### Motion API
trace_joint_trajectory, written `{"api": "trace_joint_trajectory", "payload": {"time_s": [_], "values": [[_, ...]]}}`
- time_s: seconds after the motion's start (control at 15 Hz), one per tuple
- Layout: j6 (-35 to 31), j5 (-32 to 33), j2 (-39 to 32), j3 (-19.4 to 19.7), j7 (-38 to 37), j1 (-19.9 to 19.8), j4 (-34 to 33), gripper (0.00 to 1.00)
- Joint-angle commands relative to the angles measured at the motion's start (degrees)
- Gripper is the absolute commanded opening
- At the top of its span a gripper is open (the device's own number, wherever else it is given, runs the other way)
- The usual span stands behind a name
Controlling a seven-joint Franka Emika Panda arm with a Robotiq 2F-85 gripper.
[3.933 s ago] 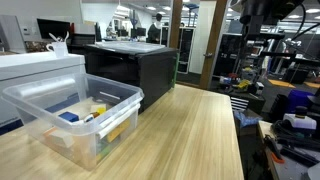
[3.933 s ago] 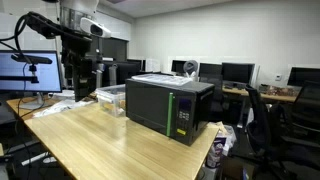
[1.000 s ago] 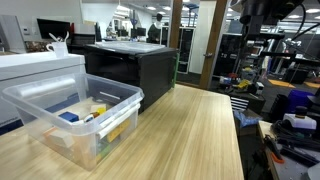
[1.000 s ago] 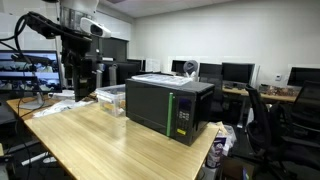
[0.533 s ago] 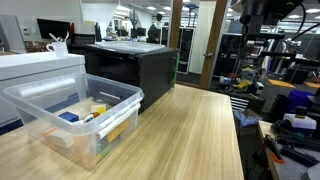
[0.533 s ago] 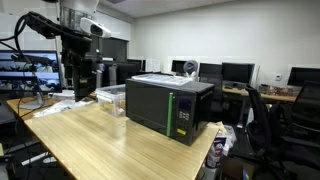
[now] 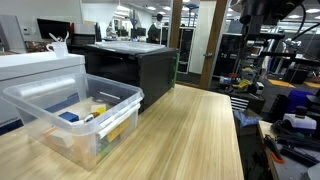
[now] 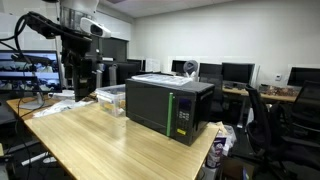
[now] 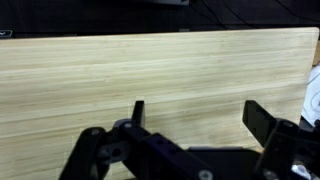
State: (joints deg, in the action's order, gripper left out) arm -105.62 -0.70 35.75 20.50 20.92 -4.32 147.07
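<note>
Wood grain fills the view below me: the bare worktop runs across the wrist view, and my jaws hang above it spread wide, both fingers clear of the surface with nothing between them. I hold nothing and touch nothing. The nearest thing is the clear plastic bin, which sits on the worktop just beside the black microwave, with a white box behind it. Inside the bin lie a few small things, among them a blue piece and a yellow piece, too small to name. In an exterior view my arm rises at one end of the worktop, and the bin lies between the arm and the microwave, so it is off to the microwave's side of my jaws rather than beneath them. A pale sliver at the edge of the wrist view may be part of it; I cannot tell. The other exterior view shows the whole bin, but I cannot fix its long axis.
</note>
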Motion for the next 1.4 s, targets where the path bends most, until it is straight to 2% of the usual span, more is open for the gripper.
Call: {"api": "trace_joint_trajectory", "payload": {"time_s": [0.0, 0.33, 1.0, 1.13, 1.2, 1.33], "values": [[0.10, -0.80, -0.36, -1.31, 0.77, -1.50, -0.08, 1.00], [-2.17, -1.20, -2.65, -1.16, -0.73, -1.98, -1.73, 1.00], [-5.53, -5.12, -14.93, -1.13, -2.37, -2.95, -12.81, 1.00], [-6.26, -3.38, -16.32, -1.87, -3.29, -3.76, -13.36, 1.00], [-5.40, -4.24, -14.44, -1.66, -1.52, -3.62, -12.19, 1.00], [-5.67, -4.19, -15.93, -1.87, -1.73, -3.85, -12.96, 1.00]]}}
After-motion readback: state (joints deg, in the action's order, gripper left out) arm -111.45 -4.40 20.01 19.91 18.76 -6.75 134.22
